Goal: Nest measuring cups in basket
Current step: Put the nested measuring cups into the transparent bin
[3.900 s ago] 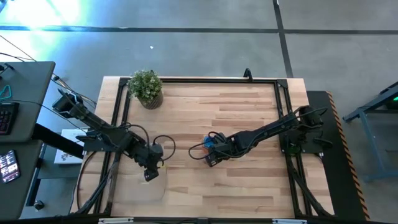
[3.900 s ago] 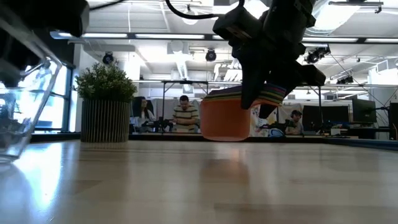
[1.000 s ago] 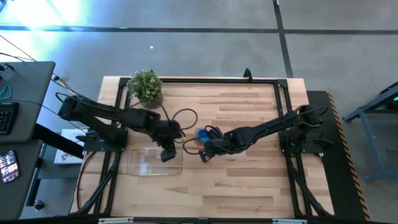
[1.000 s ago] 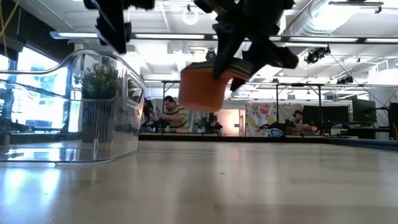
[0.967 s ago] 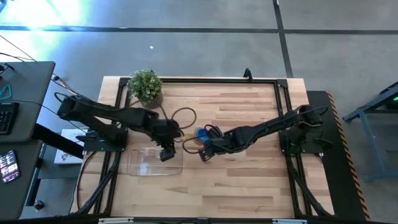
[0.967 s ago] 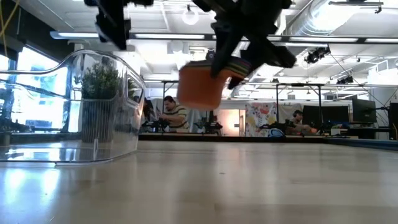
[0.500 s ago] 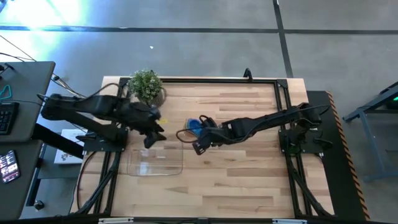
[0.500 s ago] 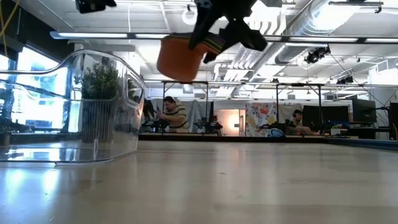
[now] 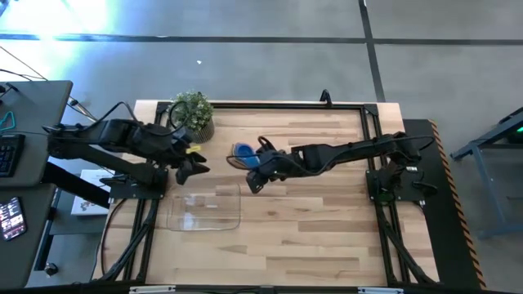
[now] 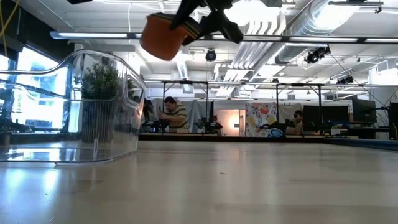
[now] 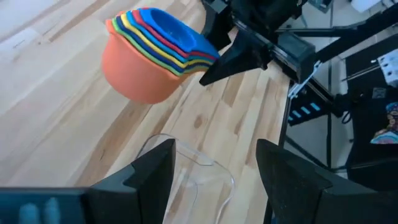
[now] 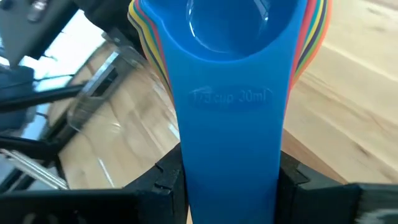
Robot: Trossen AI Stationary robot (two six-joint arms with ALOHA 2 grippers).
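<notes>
So in the last second the right pincer [image 9: 250,184] carried the nested measuring cups [image 9: 243,153] up and toward the far-left, higher above the table [image 9: 327,220]. They're just past the clear basket's [image 9: 204,210] far-right corner, not over it yet. It's clamped on the handles. Left pincer [image 9: 193,169] pulled back off the basket, fingers apart, holding nothing.

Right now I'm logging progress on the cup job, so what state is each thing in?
Measuring cups: nested in one stack, held in the air, not in the basket.
Basket: on the table, nothing in it.
Right gripper: shut on the cup handles, near the basket's corner.
Left gripper: open, holding nothing, beside the plant.
</notes>
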